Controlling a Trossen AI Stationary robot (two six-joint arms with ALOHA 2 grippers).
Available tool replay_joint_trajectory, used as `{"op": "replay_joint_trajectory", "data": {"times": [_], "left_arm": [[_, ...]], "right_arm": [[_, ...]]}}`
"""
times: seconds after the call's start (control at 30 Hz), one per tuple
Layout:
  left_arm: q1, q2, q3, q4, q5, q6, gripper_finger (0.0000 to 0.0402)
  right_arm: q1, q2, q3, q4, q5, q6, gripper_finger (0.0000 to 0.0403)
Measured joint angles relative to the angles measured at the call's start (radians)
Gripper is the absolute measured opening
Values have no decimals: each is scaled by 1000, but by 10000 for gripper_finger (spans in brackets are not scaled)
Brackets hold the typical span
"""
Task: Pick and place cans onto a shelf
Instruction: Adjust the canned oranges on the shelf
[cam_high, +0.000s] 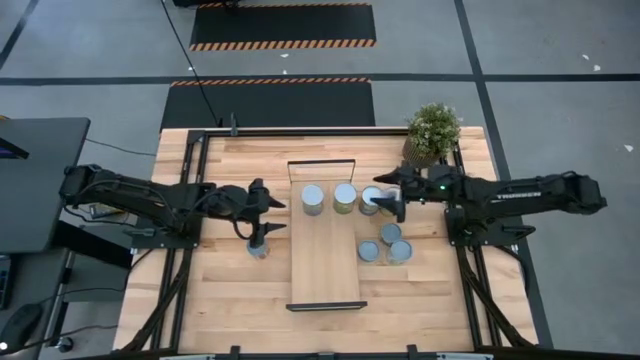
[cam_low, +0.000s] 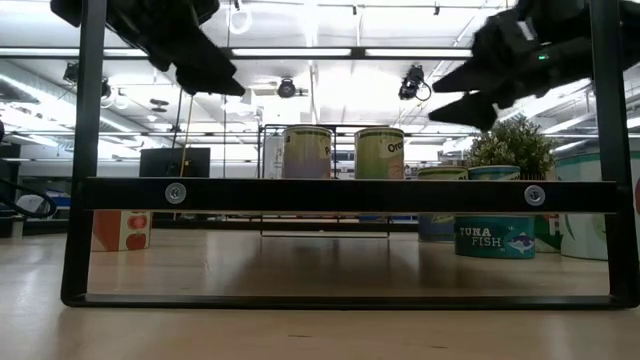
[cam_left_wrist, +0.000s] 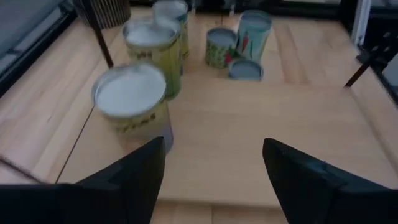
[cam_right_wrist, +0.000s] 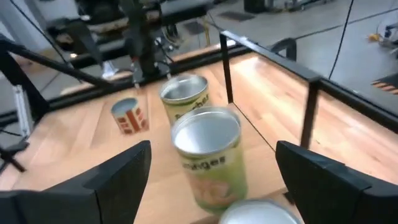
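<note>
Both tools gape wide: my right tool (cam_high: 392, 196) over the far right edge of the long light-wood shelf (cam_high: 325, 265), my left tool (cam_high: 272, 215) just left of it. Two silvery-lidded cans (cam_high: 313, 199) stand on the shelf's far end; others sit on my worktop (cam_high: 230, 300).

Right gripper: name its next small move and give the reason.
Probably lower the right gripper onto the can just below it at the shelf edge and close. Its fingers are open and empty, and two cans already stand on the shelf.

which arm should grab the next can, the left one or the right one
Right, probably. The right gripper hangs open at a can by the shelf edge. The left gripper is open over one lone can.
</note>
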Motion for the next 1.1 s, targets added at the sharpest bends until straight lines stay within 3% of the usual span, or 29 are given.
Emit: {"op": "replay_joint_trajectory", "data": {"times": [0.33, 0.7, 1.0, 1.1], "left_arm": [[-7, -3, 1, -61, 1, -25, 274], [-12, -7, 1, -113, 1, -48, 274], [-12, -7, 1, -168, 2, -80, 274], [-12, -6, 1, -184, 1, -80, 274]], "right_arm": [[16, 209, 111, -48, 8, -88, 352], [81, 389, 303, -319, 33, -148, 352], [87, 439, 414, -528, 41, -77, 352], [107, 439, 416, -519, 0, -77, 352]]}}
